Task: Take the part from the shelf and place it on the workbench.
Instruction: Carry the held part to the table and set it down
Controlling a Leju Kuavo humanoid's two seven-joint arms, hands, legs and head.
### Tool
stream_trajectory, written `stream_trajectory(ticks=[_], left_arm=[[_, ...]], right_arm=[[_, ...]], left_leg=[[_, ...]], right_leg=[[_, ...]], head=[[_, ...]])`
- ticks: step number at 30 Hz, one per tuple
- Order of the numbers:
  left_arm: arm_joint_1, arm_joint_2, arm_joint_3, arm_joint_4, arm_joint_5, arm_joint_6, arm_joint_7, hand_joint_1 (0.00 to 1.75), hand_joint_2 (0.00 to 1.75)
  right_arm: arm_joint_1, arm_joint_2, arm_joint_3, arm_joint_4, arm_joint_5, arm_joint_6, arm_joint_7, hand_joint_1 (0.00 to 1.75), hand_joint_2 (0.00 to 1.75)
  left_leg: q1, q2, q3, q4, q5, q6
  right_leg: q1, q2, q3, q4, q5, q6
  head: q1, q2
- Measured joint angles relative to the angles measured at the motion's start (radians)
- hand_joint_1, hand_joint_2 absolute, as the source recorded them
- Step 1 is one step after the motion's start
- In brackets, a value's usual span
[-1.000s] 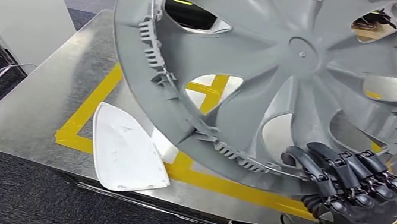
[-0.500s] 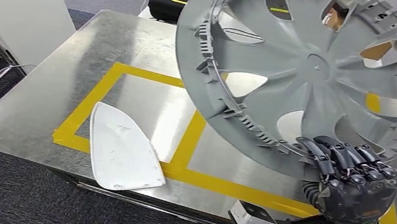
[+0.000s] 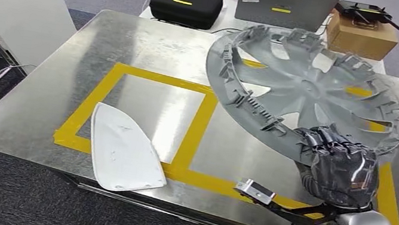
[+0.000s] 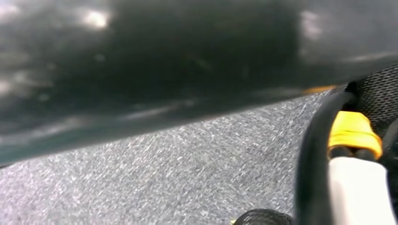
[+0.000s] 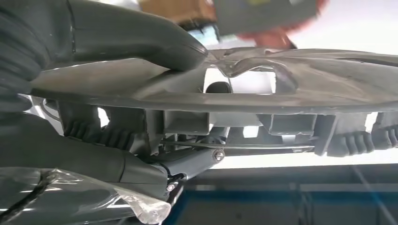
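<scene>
The right hand [image 3: 338, 170] is gripping the grey wheel cover [image 3: 309, 93] by its near rim, holding it tilted low over the steel workbench [image 3: 71, 68], over the right yellow tape outline [image 3: 148, 74] (contact unclear). Only setting down and letting go are remaining.

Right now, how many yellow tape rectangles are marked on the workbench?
2 show. The left rectangle is fully visible, beside the white part. The right rectangle is partly covered by the grey wheel cover and right hand; more may be hidden.
</scene>
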Motion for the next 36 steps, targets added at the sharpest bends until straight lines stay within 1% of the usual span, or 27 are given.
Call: stream_trajectory(ticks=[3,5,9,12,17,22,24,28,31,34,36], left_arm=[[0.003,0.006,0.000,-0.013,-0.005,0.000,0.020,0.00,0.00],[0.005,0.020,0.000,-0.039,-0.024,0.000,0.054,0.00,0.00],[0.010,0.057,0.000,-0.100,-0.054,0.002,0.101,0.00,0.00],[0.010,0.071,0.000,-0.124,-0.057,0.002,0.107,0.00,0.00],[0.011,0.076,0.000,-0.136,-0.059,0.002,0.107,0.00,0.00],[0.011,0.077,0.000,-0.138,-0.060,0.002,0.103,0.00,0.00],[0.012,0.074,0.001,-0.136,-0.049,0.002,0.083,0.00,0.00],[0.012,0.057,0.001,-0.115,-0.015,0.002,0.032,0.00,1.75],[0.010,0.048,0.001,-0.105,-0.014,0.000,0.023,0.00,1.75],[0.009,0.043,0.001,-0.098,-0.017,-0.005,0.019,0.00,1.75],[0.009,0.040,0.001,-0.094,-0.017,-0.008,0.015,0.00,0.87]], right_arm=[[-0.011,-0.013,0.013,0.000,-0.024,0.091,0.033,1.75,1.75],[-0.020,-0.019,0.023,0.000,-0.038,0.136,0.052,1.75,1.75],[-0.036,-0.027,0.040,0.000,-0.046,0.177,0.072,1.75,1.75],[-0.043,-0.030,0.051,0.000,-0.046,0.180,0.075,1.75,1.75],[-0.043,-0.032,0.065,0.000,-0.039,0.171,0.077,1.75,1.75],[-0.043,-0.032,0.073,0.000,-0.021,0.132,0.066,1.75,1.75],[-0.037,-0.032,0.074,0.000,-0.007,0.096,0.055,1.75,1.75],[-0.017,-0.032,0.072,0.000,0.029,-0.038,0.020,0.00,0.00],[-0.011,-0.031,0.069,-0.005,0.053,-0.136,-0.011,0.00,0.00],[-0.004,-0.027,0.065,-0.012,0.069,-0.213,-0.035,0.00,0.00],[0.001,-0.023,0.060,-0.018,0.077,-0.259,-0.047,0.00,0.00]], left_leg=[[0.000,0.000,0.000,0.000,0.000,0.000],[0.000,0.000,0.000,0.000,0.000,0.000],[0.000,0.000,0.000,0.000,0.000,0.000],[0.000,0.000,0.000,0.000,0.000,0.000],[0.000,0.000,-0.001,0.000,0.000,0.000],[0.000,0.000,-0.001,0.000,0.000,0.000],[0.000,0.000,-0.001,0.000,0.000,0.000],[0.000,0.000,-0.001,0.000,0.000,0.000],[0.000,0.000,0.000,0.000,0.000,0.000],[0.000,0.000,0.000,0.000,0.000,0.000],[0.000,0.000,0.000,0.000,0.000,0.000]], right_leg=[[0.000,0.000,0.000,0.000,0.000,0.000],[0.000,0.000,0.000,0.000,0.000,0.000],[0.001,0.000,-0.001,0.000,0.000,0.000],[0.001,0.000,-0.001,0.000,0.000,0.000],[0.001,0.000,-0.001,0.000,0.000,0.000],[0.001,0.000,-0.001,0.000,0.000,0.000],[0.000,0.000,-0.001,0.000,0.000,0.000],[0.000,0.000,-0.001,0.000,0.000,0.000],[0.000,0.000,-0.001,0.000,0.000,0.000],[0.001,0.000,-0.001,0.000,0.000,0.000],[0.001,0.000,-0.001,0.000,0.000,0.000]], head=[[0.000,0.000],[0.000,0.000],[0.000,0.000],[0.000,0.000],[0.000,0.000],[0.000,0.000],[0.000,0.000],[0.000,0.000],[0.000,0.000],[0.000,0.000],[0.000,0.000]])
